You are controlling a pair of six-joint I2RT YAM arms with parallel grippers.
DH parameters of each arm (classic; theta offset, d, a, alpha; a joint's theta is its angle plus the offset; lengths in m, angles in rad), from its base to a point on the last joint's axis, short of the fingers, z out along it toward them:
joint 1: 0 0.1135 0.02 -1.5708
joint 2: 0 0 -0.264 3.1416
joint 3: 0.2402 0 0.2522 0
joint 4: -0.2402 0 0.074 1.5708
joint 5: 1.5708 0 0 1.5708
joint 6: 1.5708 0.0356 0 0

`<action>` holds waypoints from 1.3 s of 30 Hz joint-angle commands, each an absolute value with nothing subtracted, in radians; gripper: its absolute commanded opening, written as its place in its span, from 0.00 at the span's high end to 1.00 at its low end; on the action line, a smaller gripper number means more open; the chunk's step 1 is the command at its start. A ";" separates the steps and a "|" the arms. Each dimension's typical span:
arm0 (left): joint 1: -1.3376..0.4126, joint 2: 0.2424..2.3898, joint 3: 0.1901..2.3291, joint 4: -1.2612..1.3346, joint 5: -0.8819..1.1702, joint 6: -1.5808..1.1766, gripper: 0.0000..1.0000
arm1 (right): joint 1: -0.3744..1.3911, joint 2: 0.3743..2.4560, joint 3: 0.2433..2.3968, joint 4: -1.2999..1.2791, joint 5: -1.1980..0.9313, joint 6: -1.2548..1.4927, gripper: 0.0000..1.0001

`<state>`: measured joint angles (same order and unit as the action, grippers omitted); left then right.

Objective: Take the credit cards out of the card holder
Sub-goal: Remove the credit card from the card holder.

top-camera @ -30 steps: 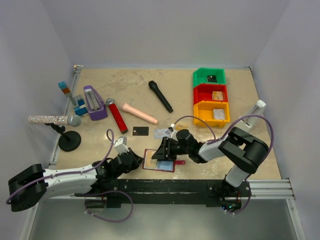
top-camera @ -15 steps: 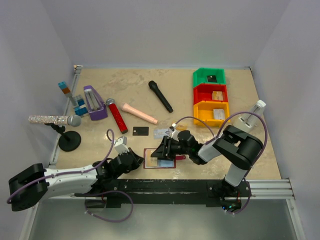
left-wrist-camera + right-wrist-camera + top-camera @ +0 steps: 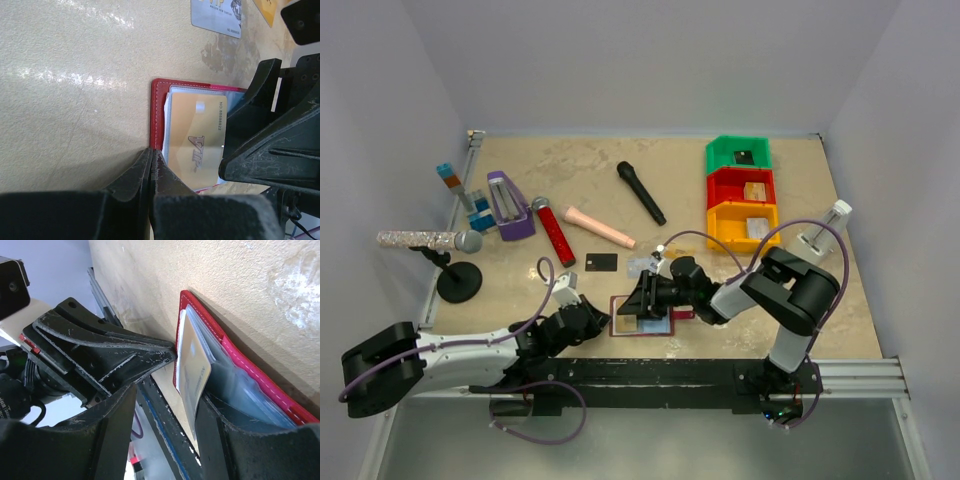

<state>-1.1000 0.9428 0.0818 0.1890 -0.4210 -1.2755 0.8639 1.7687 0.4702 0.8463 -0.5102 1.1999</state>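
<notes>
The dark red card holder (image 3: 665,330) lies open near the table's front edge. My left gripper (image 3: 604,318) is at its left edge; in the left wrist view its fingertips (image 3: 152,152) are pressed together on the holder's red cover edge (image 3: 158,115). A tan-gold card (image 3: 195,130) sticks out of the pale sleeves. My right gripper (image 3: 645,300) is open over the holder, and the gold card (image 3: 195,375) stands between its jaws (image 3: 170,395), leaning on the right finger. A silver-grey card (image 3: 645,266) and a black card (image 3: 602,262) lie on the table behind.
Green (image 3: 738,153), red (image 3: 742,187) and yellow (image 3: 745,225) bins stand at the back right. A black microphone (image 3: 640,192), a red microphone (image 3: 553,230), a pink cylinder (image 3: 600,227), a purple object (image 3: 508,205) and a microphone stand (image 3: 458,280) are further back and left.
My left gripper is still at the holder's left edge. My right gripper has shifted a little left over the holder, and the holder has straightened slightly.
</notes>
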 commanded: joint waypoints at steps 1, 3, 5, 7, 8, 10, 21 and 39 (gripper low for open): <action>-1.109 0.977 0.078 0.172 -0.345 -1.238 0.98 | 0.871 1.784 0.528 0.856 -0.568 1.184 0.48; -1.109 0.976 0.077 0.169 -0.348 -1.238 0.98 | 0.871 1.783 0.529 0.851 -0.572 1.184 0.48; -1.111 0.970 0.077 0.155 -0.354 -1.244 1.00 | 0.871 1.772 0.528 0.830 -0.572 1.177 0.48; -1.109 0.963 0.074 0.140 -0.365 -1.255 1.00 | 0.871 1.750 0.528 0.786 -0.568 1.160 0.49; -1.109 0.962 0.071 0.134 -0.370 -1.259 1.00 | 0.871 1.737 0.528 0.763 -0.566 1.148 0.49; -1.109 0.959 0.066 0.123 -0.374 -1.276 1.00 | 0.870 1.714 0.526 0.726 -0.560 1.134 0.50; -1.109 0.940 0.051 0.046 -0.400 -1.327 1.00 | 0.865 1.671 0.511 0.641 -0.538 1.106 0.51; -1.109 0.663 0.058 0.105 -0.394 -1.174 0.98 | 0.861 1.644 0.518 0.529 -0.522 1.052 0.53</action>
<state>-1.1019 0.6815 0.0582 -0.0162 -0.4274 -1.2819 0.8627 1.6577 0.4953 0.5350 -0.5339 1.0779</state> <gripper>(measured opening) 0.020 0.469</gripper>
